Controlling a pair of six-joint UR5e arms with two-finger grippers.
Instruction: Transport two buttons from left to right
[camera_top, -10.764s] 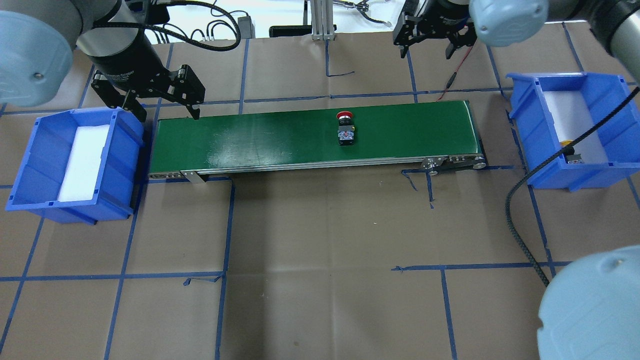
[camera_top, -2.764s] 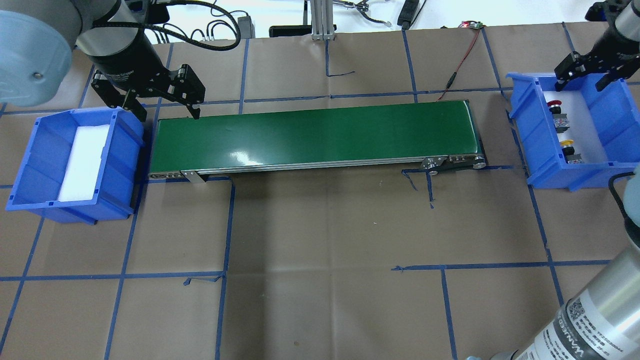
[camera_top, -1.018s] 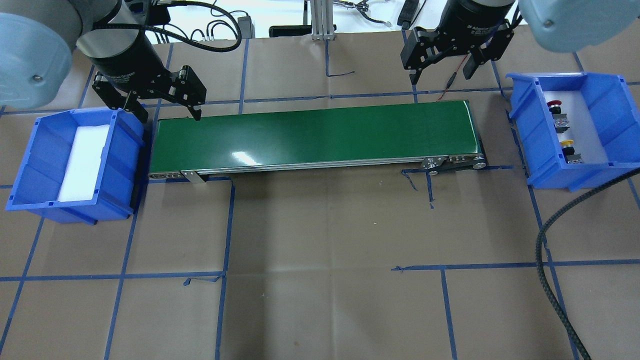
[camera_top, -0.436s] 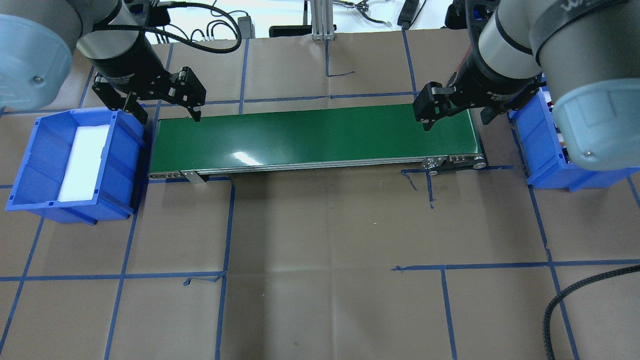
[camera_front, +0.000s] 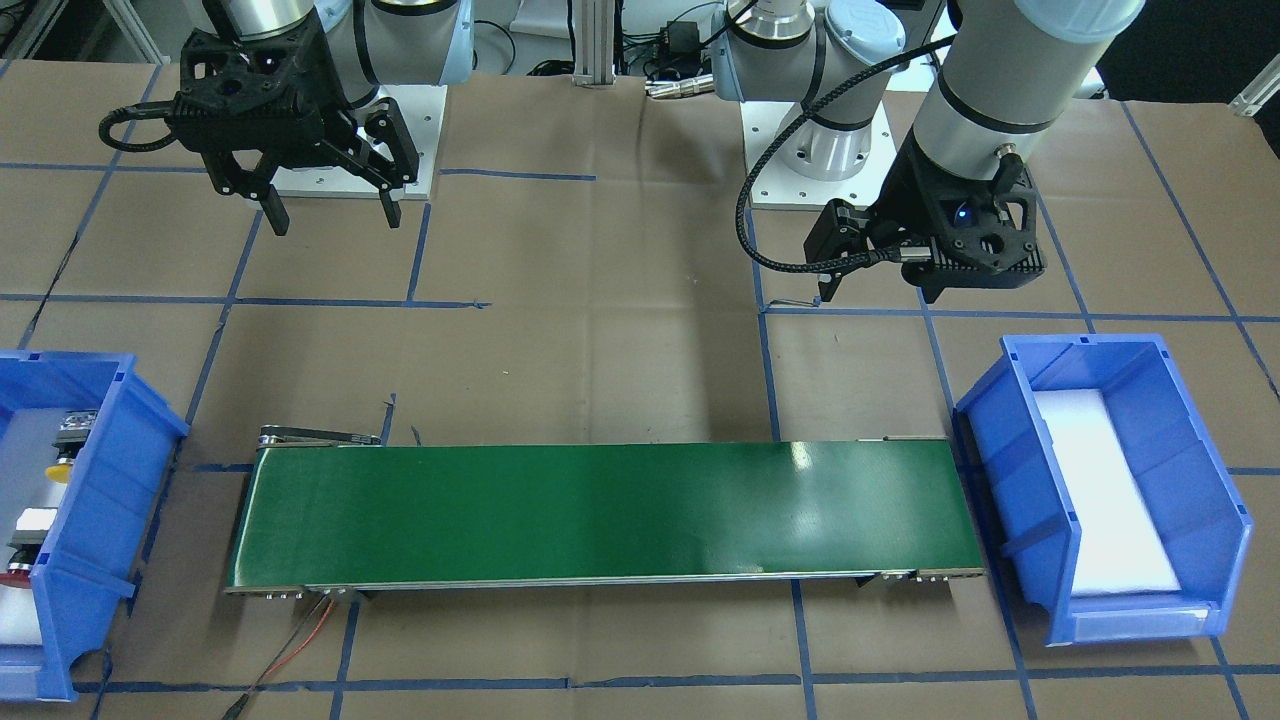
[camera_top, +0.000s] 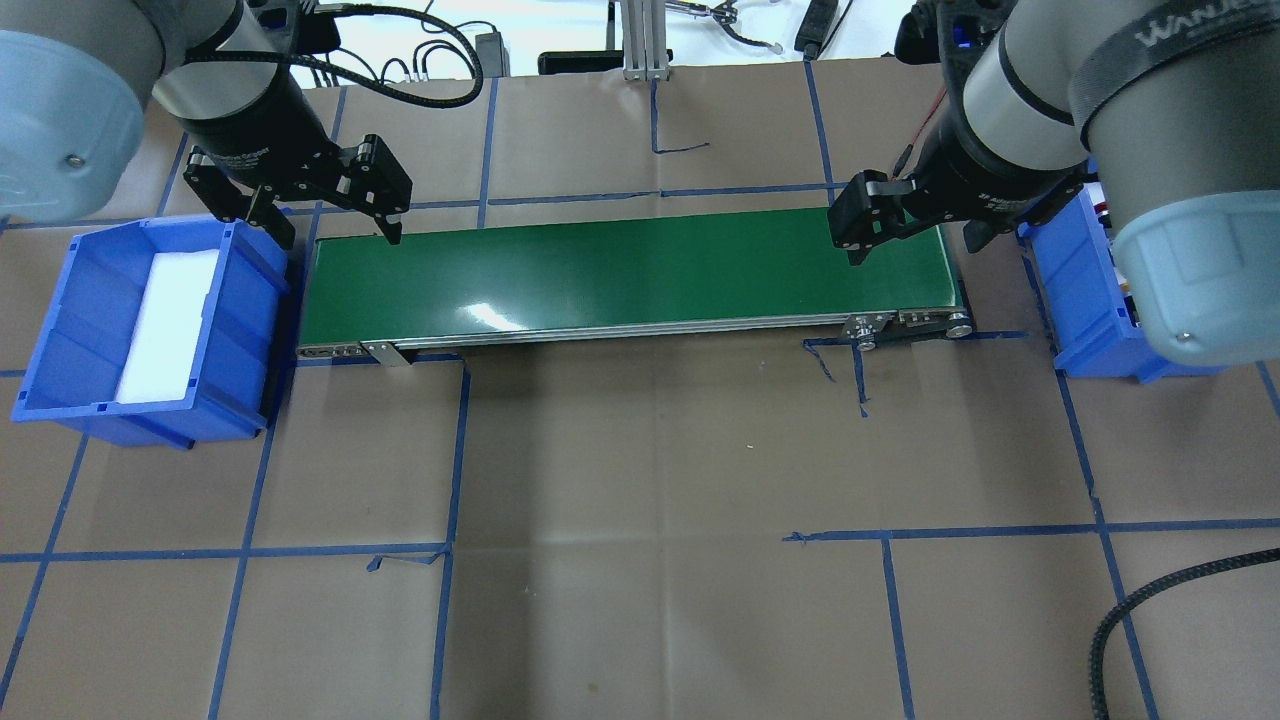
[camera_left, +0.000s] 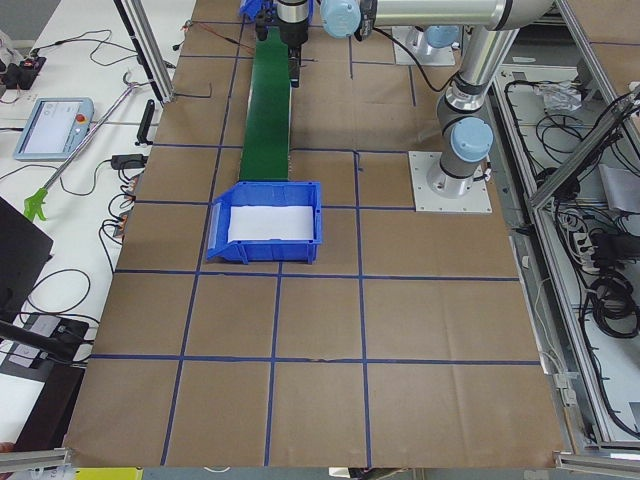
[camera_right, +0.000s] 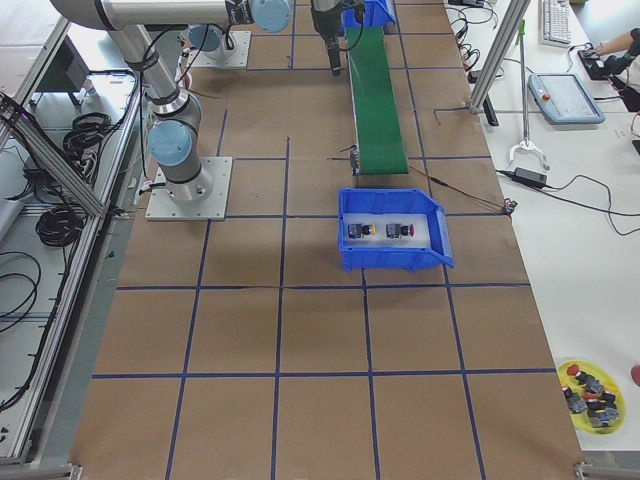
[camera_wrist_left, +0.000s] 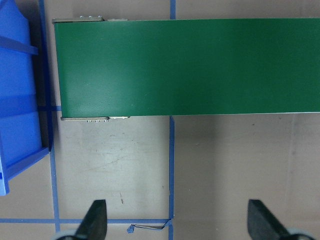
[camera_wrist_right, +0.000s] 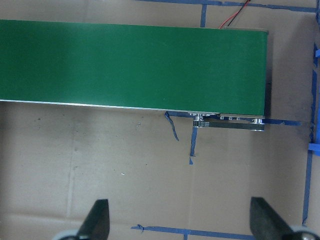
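Buttons: yellow-capped button (camera_right: 363, 231) and red-capped button (camera_right: 400, 231) both lie in the right bin (camera_right: 395, 261), 3 o'clock of the belt (camera_top: 630, 270)
Left bin (camera_top: 252, 330): 9 o'clock of it; only foam (camera_top: 165, 325) shows inside
Left tool (camera_top: 338, 232): released, carrying nothing; by the 9 o'clock end
Right tool (camera_top: 915, 248): released likewise; over the 3 o'clock end
Progress: transport looks done

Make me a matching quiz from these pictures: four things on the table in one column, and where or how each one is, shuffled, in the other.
1 yellow button
2 conveyor belt
3 left bin
4 right gripper

A nothing on it
B jaws open, empty
C lies in the right bin
D holds only a white pad

Pairs: 1-C, 2-A, 3-D, 4-B
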